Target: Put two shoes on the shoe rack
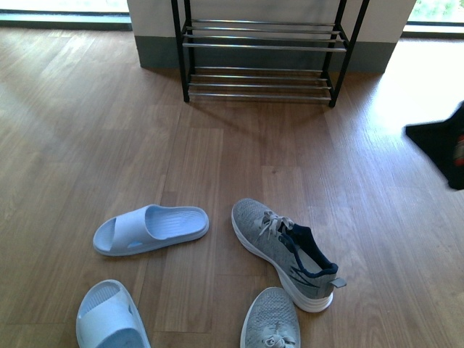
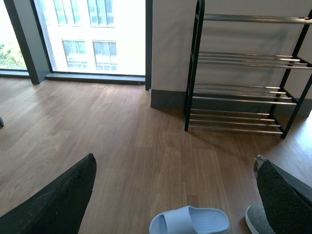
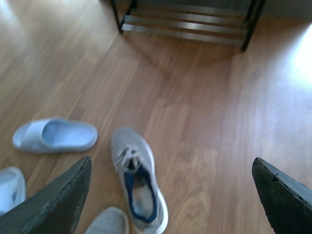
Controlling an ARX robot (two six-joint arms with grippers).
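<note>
The shoe rack is a black frame with chrome bars, standing against the far wall with no shoes on the bars in view; it also shows in the wrist views. A grey sneaker with a navy lining lies on the floor. A second grey sneaker is at the bottom edge. My left gripper is open above the floor, holding nothing. My right gripper is open too, high above the floor, with the sneaker below it nearer one finger.
Two light blue slides lie left of the sneakers, one whole and one cut by the bottom edge. A dark shape juts in at the right edge. Wooden floor stretches from the shoes to the rack.
</note>
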